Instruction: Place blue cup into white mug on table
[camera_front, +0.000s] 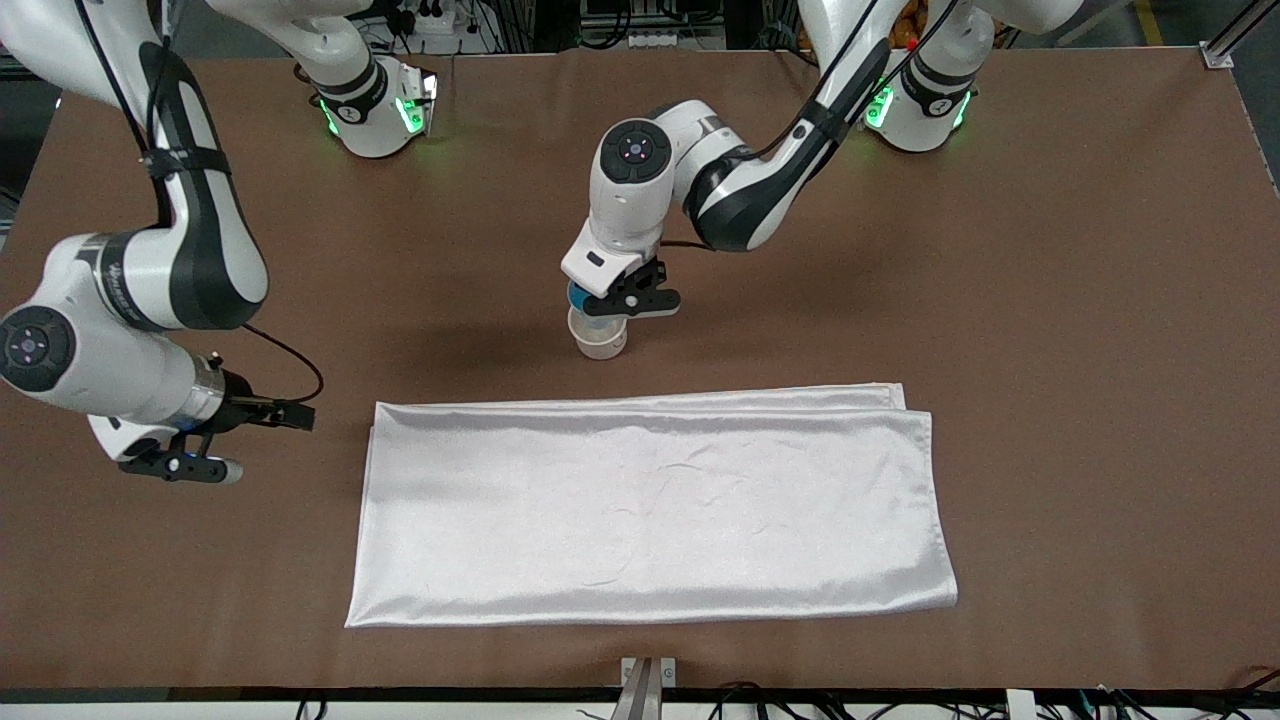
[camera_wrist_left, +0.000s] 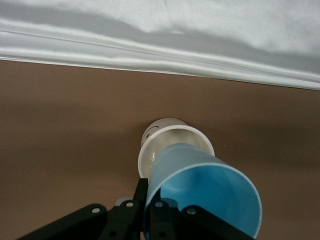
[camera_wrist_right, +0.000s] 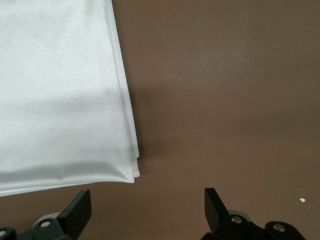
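Near the middle of the bench (camera_front: 1050, 300), just above the white mug (camera_front: 600, 340), our left tool (camera_front: 610, 300) carries the blue cup (camera_front: 580, 297), its fingers clamped on the cup's rim. From the left wrist view we see the blue cup (camera_wrist_left: 205, 192) tilted, its base pointing down toward the open mouth of the white mug (camera_wrist_left: 172, 145); we judge the lean comes from pinching one wall rather than spanning the whole rim, which keeps the fingers outside the mug as the cup goes in. We cannot tell whether the cup's base has already entered the mug or sits just over its rim. The mug stands upright on the bare brown top, close to the folded edge of the white satin cloth (camera_front: 650, 510) but apart from it, farther from the front camera than the cloth. Our right tool (camera_front: 262, 412) is in motion over the bench toward the right arm's end, beside the cloth's corner, fingers spread wide and holding nothing, kept well clear so the two arms cannot meet. Next, we think, comes a straight lowering and a release.
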